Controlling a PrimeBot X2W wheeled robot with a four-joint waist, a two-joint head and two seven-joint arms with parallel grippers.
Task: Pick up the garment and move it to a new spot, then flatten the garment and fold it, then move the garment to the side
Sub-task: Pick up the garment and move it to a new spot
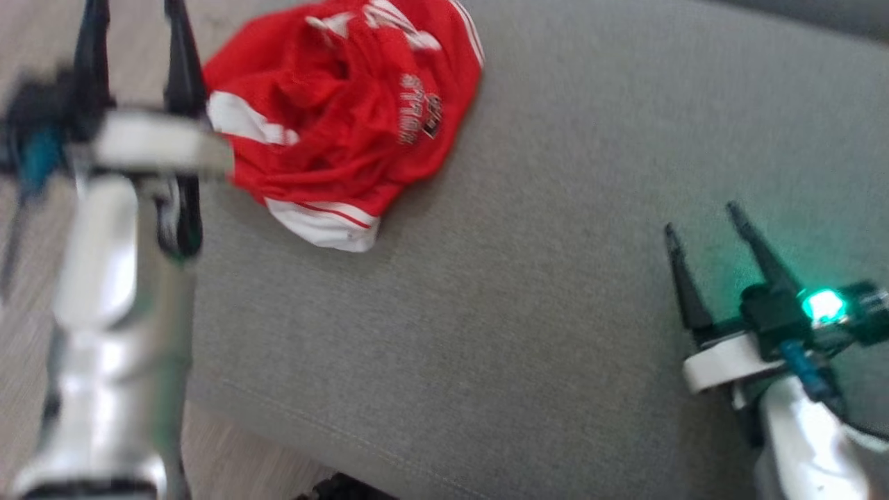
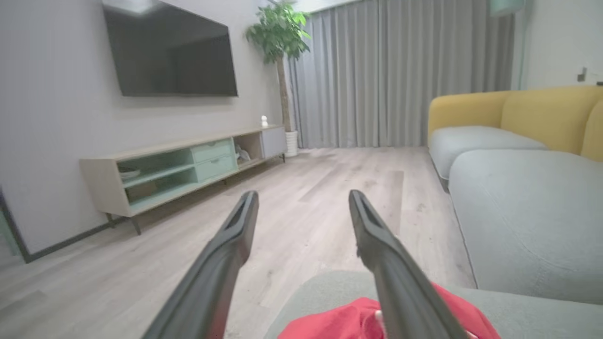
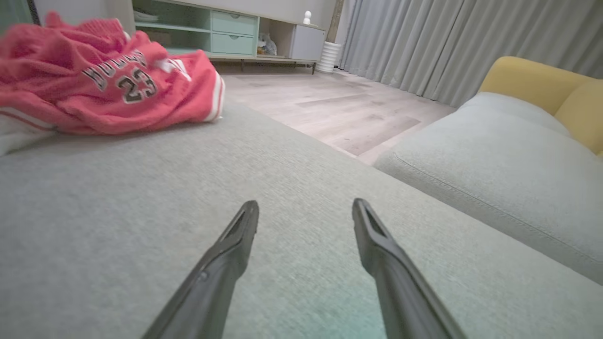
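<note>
Item: red number-23 jersey (image 1: 340,118), crumpled on grey sofa cushion (image 1: 486,312), just right of left hand (image 1: 135,17), well left of right hand (image 1: 701,219). Both hands fully spread, empty. Risk: shallow pinch near cushion edge could drag it floorward.

A grey sofa cushion (image 1: 521,312) stands on pale wood floor (image 3: 330,108); a crumpled red jersey (image 1: 333,118) lies at the cushion's floor-side edge.
</note>
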